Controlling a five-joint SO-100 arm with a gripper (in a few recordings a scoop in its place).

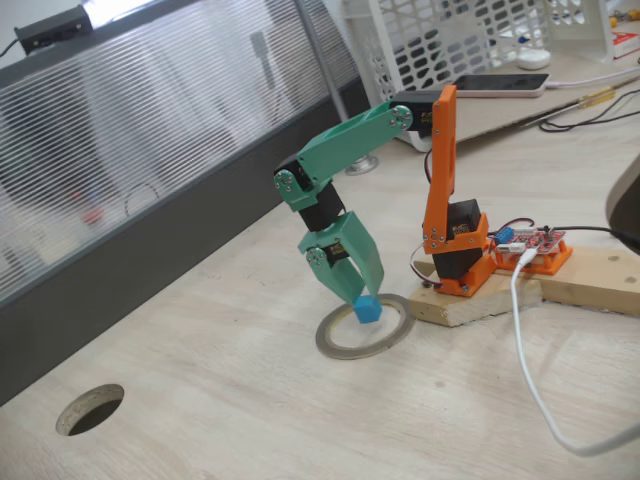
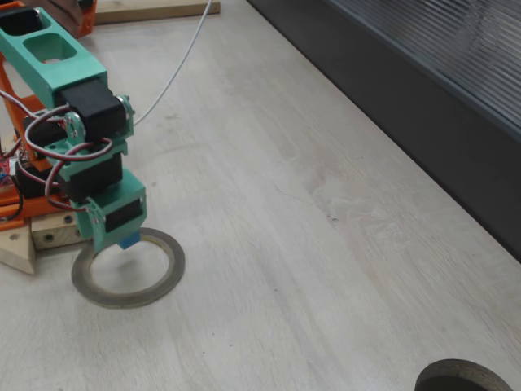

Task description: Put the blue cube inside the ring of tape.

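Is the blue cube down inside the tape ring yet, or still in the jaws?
Still in the jaws. The gripper is shut on the blue cube over the ring of tape; whether the cube touches the table, I cannot tell.

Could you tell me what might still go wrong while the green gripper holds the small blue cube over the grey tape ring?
1. The small sky-blue cube sits at the very tips of the green two-finger gripper, so it could slip early.
2. It hangs roughly over the middle of the thin grey tape ring; released here, it might still land on the tape or bounce out.
3. The gripper is low over the ring; withdrawing could nudge it.
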